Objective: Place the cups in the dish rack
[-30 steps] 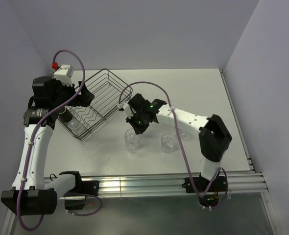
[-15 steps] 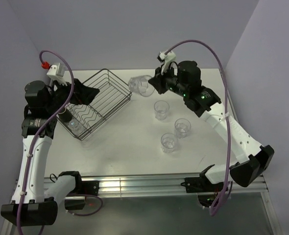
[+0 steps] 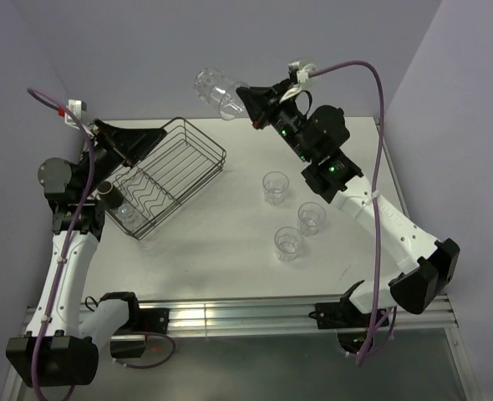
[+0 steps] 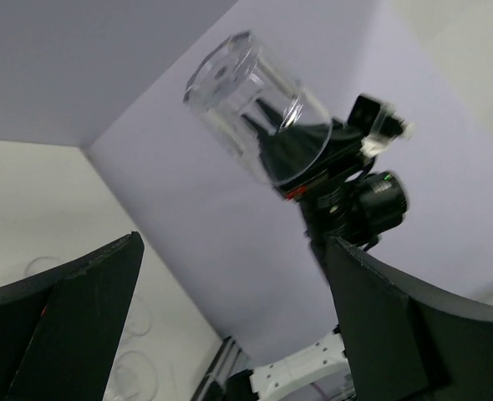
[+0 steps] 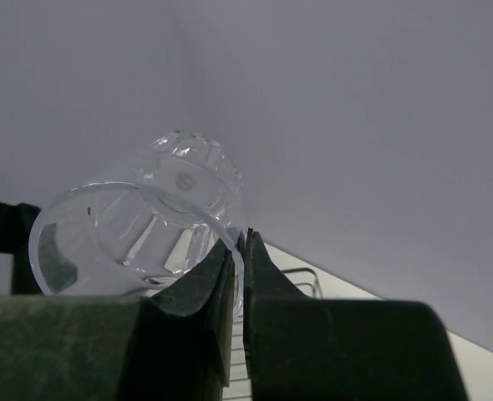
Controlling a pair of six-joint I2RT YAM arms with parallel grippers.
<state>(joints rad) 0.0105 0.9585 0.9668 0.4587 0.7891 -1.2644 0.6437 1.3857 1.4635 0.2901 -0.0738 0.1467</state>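
Obs.: held tumbler (image 3: pixel 216 88) has gone up since half a second ago, from well above dish rack (image 3: pixel 170 177) rim level to higher still. It lies on its side, sticking out ahead of the right gripper (image 3: pixel 246 102), which is clamped on the glass wall at the rim (wrist view confirms). Likely still in transit, not placed.

The left gripper (image 4: pixel 234 242) has also risen; it is spread wide and empty.

Three tumblers (image 3: pixel 275 187) wait on the surface (image 3: pixel 230 251) below the right gripper.

Rack contents are unclear through the wires.
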